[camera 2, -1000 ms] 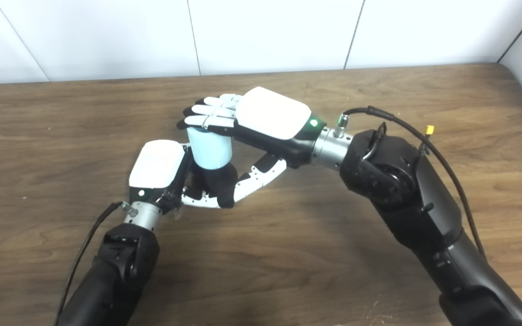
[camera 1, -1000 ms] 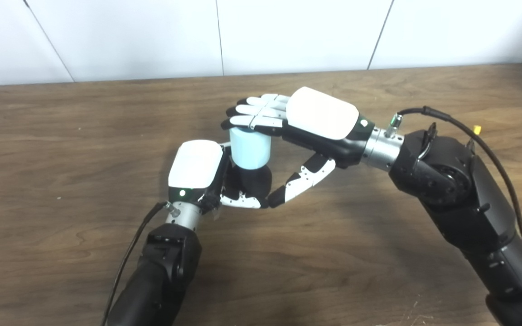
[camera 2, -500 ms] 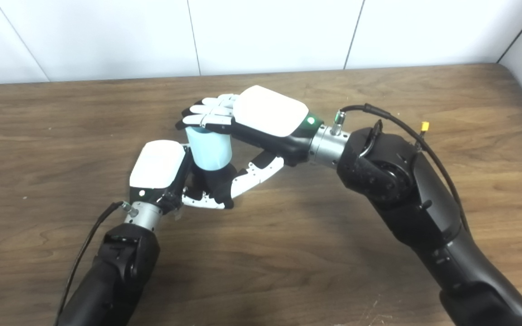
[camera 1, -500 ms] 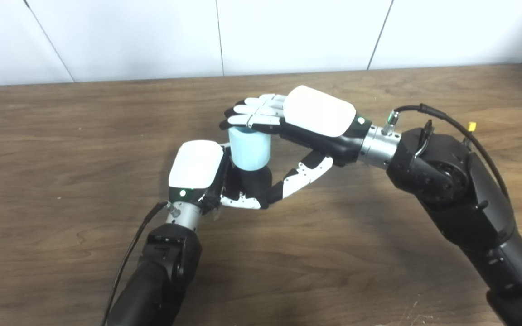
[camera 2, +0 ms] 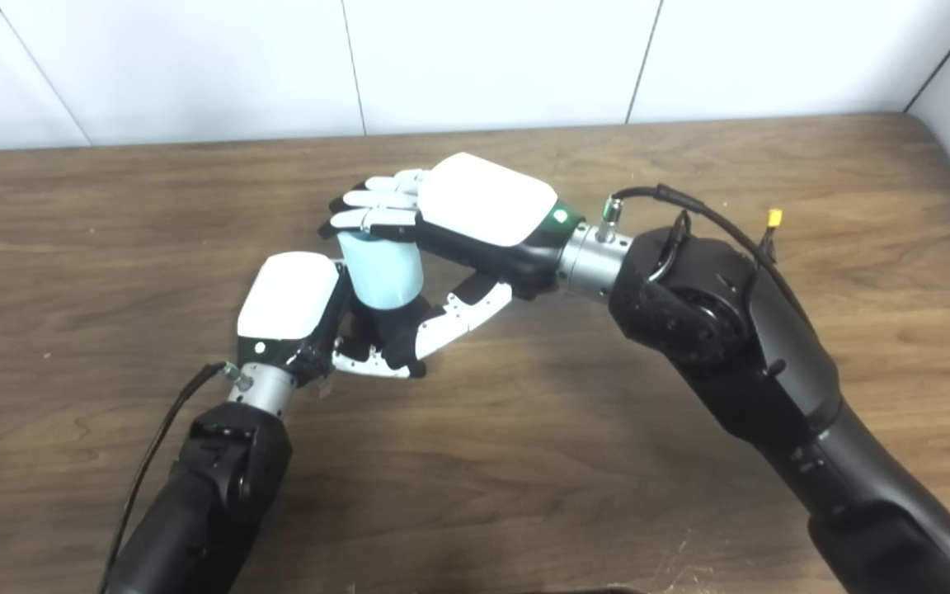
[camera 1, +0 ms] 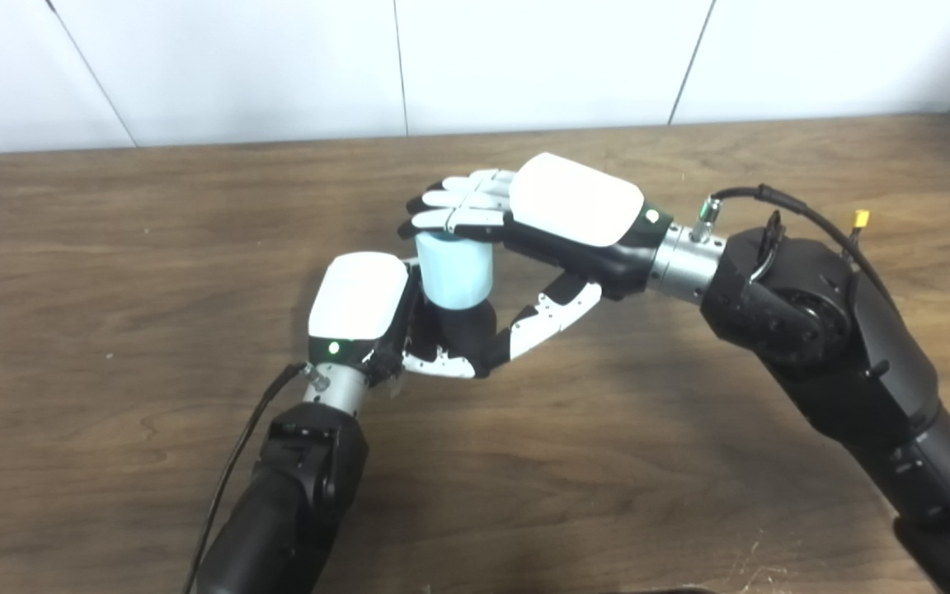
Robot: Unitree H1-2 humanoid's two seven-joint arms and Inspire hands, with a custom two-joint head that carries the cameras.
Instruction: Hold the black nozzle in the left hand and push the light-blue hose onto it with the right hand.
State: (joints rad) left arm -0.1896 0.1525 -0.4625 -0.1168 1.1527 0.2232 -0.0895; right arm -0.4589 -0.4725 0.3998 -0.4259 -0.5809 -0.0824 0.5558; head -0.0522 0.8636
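Note:
My left hand point(camera 1: 359, 301) is shut on the black nozzle point(camera 1: 463, 330), holding it upright just above the table. The short light-blue hose point(camera 1: 452, 276) stands on top of the nozzle, its lower end over it. My right hand point(camera 1: 570, 202) comes in from the right with its fingers point(camera 1: 458, 210) stretched flat across the hose's top end. Its thumb point(camera 1: 545, 318) points down-left and reaches the side of the nozzle by the left hand's fingers. The right hand does not wrap around the hose. The joint between hose and nozzle is partly hidden by the left hand.
The brown wooden table point(camera 1: 112, 247) spreads out on all sides of the hands. A white panelled wall point(camera 1: 524, 58) runs along its far edge. A black cable point(camera 1: 780, 202) with a yellow tag loops over my right forearm.
My right hand and forearm have crept slightly to the left, and its thumb has drawn in closer to the nozzle. The left hand, nozzle and hose have barely moved.

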